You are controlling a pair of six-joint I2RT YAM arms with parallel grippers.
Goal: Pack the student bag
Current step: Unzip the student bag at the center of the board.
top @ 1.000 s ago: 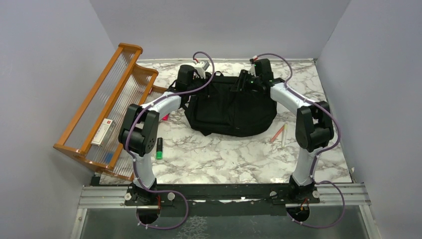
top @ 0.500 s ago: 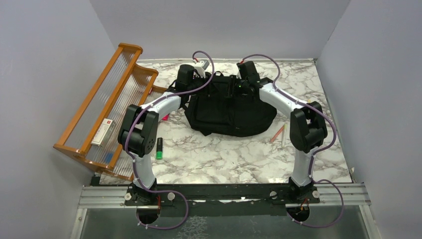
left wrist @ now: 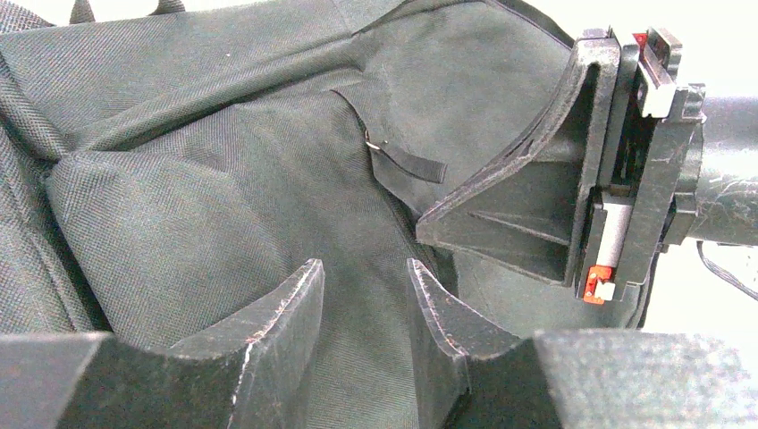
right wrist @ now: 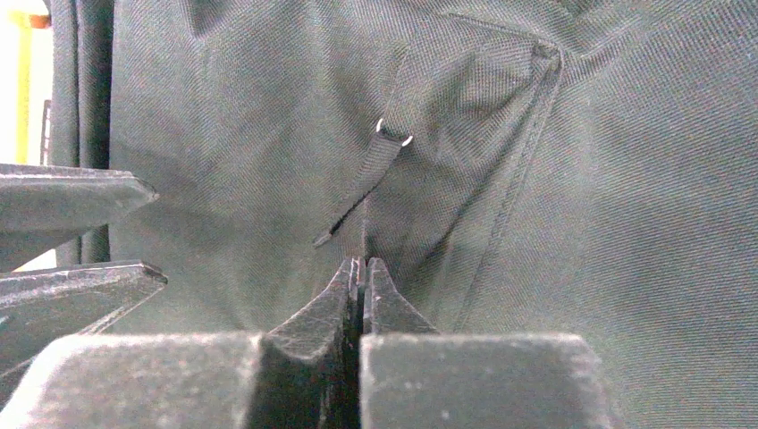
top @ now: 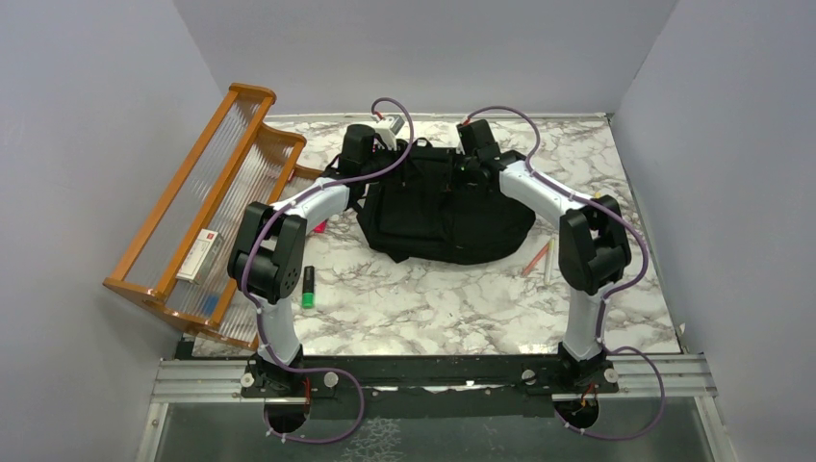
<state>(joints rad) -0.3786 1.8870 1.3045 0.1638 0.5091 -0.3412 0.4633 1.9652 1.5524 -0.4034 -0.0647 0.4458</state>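
Note:
The student bag [top: 447,207], black and soft, lies at the back middle of the marble table [top: 423,298]. My left gripper [top: 373,159] is at its rear left top. In the left wrist view its fingers [left wrist: 362,273] stand part closed with the gap empty and the bag's fabric [left wrist: 268,179] beyond the fingertips. My right gripper [top: 470,162] is at the rear top near the middle. Its fingers [right wrist: 360,268] are pressed together on a thin ridge of the bag's fabric [right wrist: 581,223], just below a zip pull strap [right wrist: 366,179].
A wooden rack [top: 207,207] stands along the left, with a white box [top: 200,255] in it. A green highlighter [top: 308,287] and a pink item [top: 318,227] lie left of the bag. Pencils [top: 539,258] lie to its right. Grey walls close in three sides.
My right gripper has moved left along the bag's top toward the middle and its jaws have closed on the fabric. The left arm has stayed put.

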